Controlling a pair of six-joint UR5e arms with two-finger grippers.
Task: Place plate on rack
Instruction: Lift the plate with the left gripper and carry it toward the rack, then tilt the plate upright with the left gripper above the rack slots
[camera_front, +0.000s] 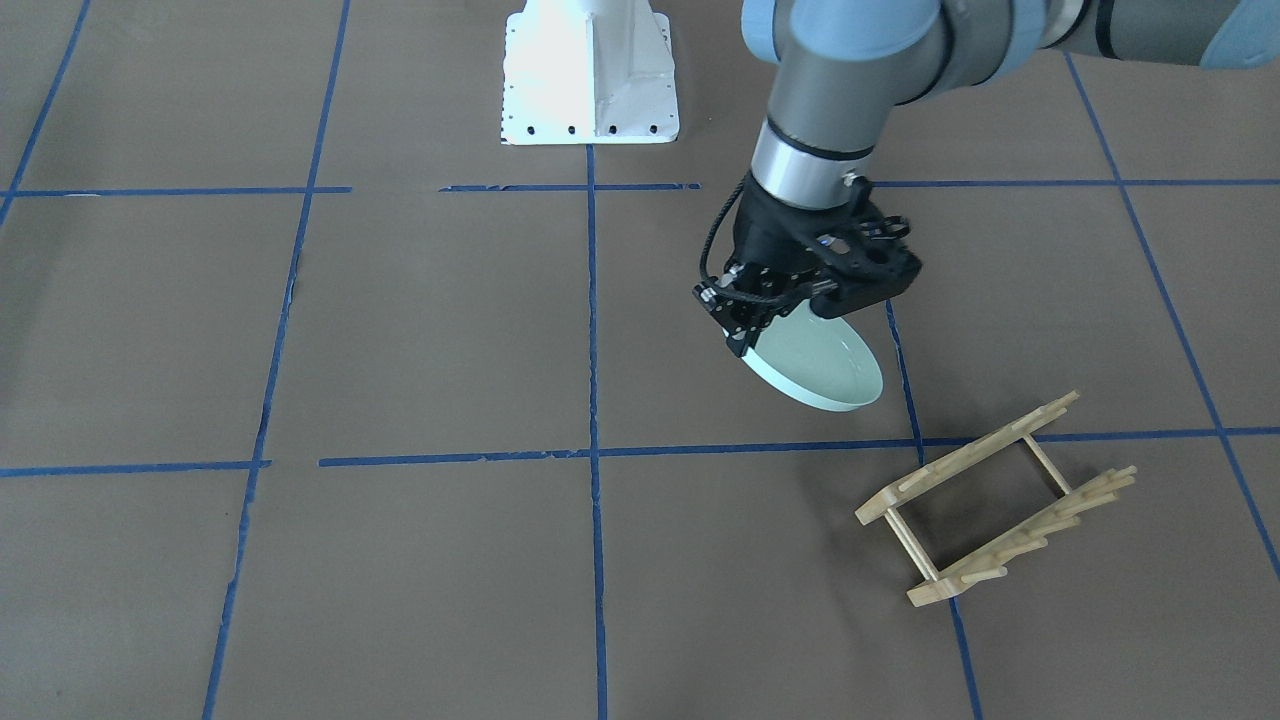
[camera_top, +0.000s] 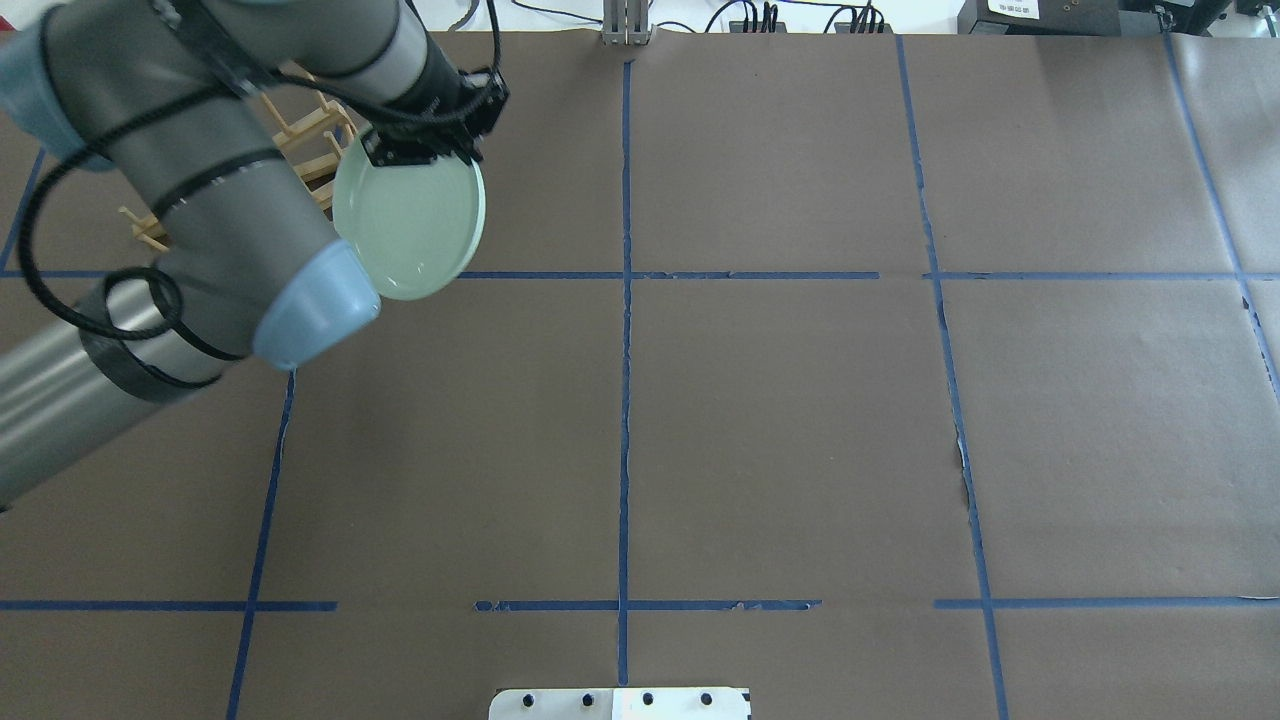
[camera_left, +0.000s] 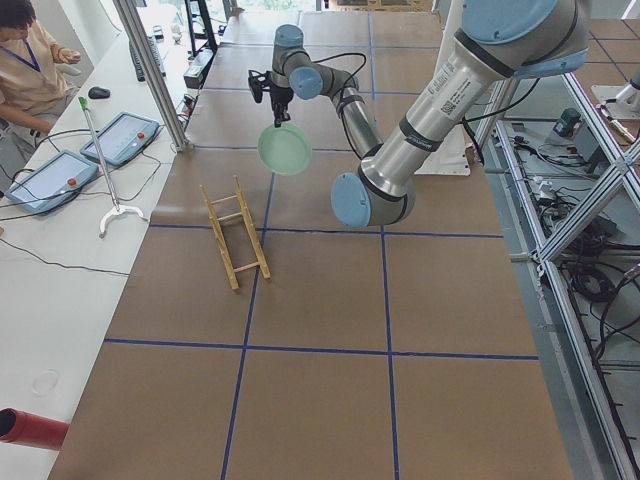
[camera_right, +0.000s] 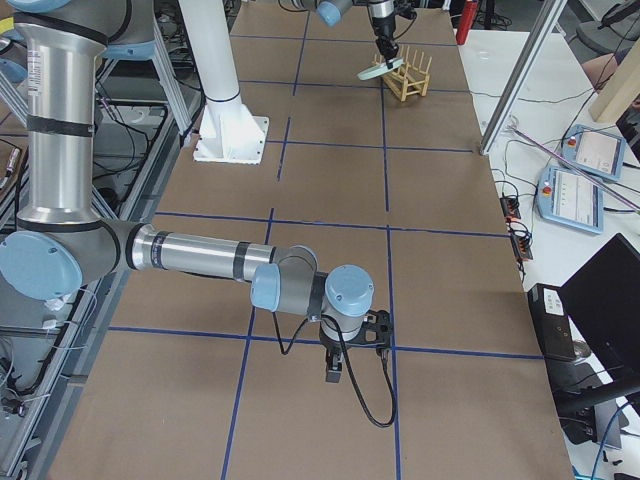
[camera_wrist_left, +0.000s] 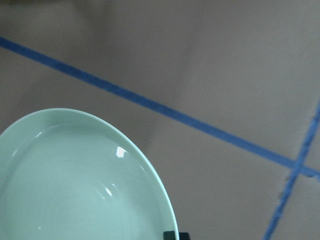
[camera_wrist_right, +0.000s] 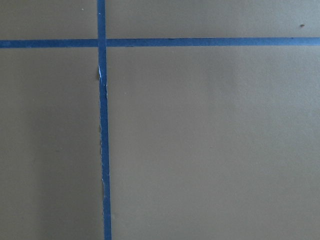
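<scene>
My left gripper (camera_front: 768, 330) is shut on the rim of the pale mint-green plate (camera_front: 822, 368) and holds it tilted in the air above the table. The plate also shows in the overhead view (camera_top: 410, 220) and fills the lower left of the left wrist view (camera_wrist_left: 75, 185). The light wooden rack (camera_front: 995, 500) stands on the table apart from the plate, nearer the operators' side. In the overhead view the rack (camera_top: 312, 128) is partly hidden behind my left arm. My right gripper (camera_right: 336, 368) hangs low over the table far from both; I cannot tell whether it is open or shut.
The white robot base (camera_front: 590, 75) stands at the table's robot side. Blue tape lines (camera_wrist_right: 102, 125) grid the brown table. An operator (camera_left: 30, 60) and control pendants (camera_left: 120, 138) are on a side table beyond the rack.
</scene>
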